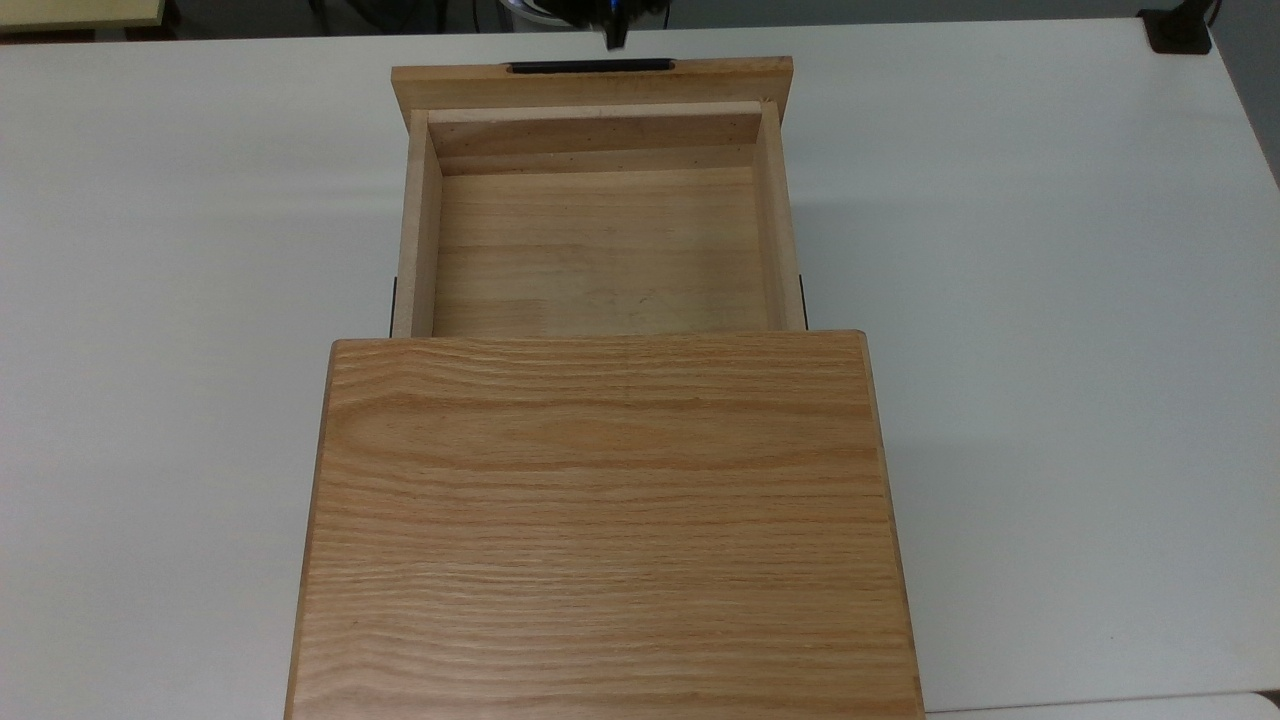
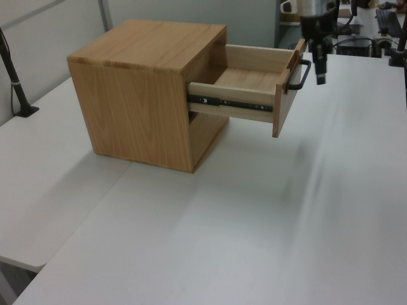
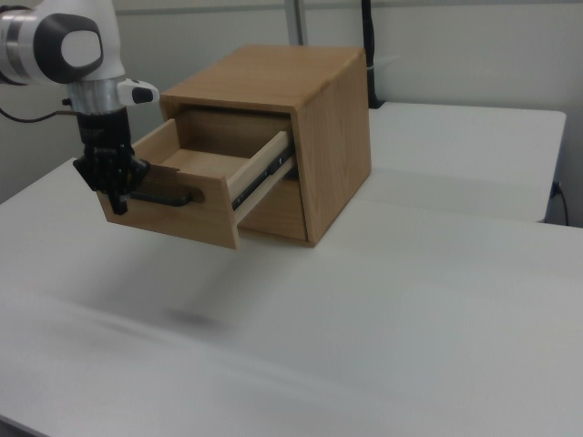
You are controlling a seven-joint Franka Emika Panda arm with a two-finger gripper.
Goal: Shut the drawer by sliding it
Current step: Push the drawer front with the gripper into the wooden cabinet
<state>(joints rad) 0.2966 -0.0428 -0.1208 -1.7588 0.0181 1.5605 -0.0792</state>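
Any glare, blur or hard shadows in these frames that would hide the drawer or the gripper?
Top view: even light, the drawer sharp, a soft shadow on the table toward the top view's right. Left view: pale smeared streaks on the tabletop, the gripper dark but readable. Right view: blurry tabletop in the foreground, the gripper clear beside the handle.
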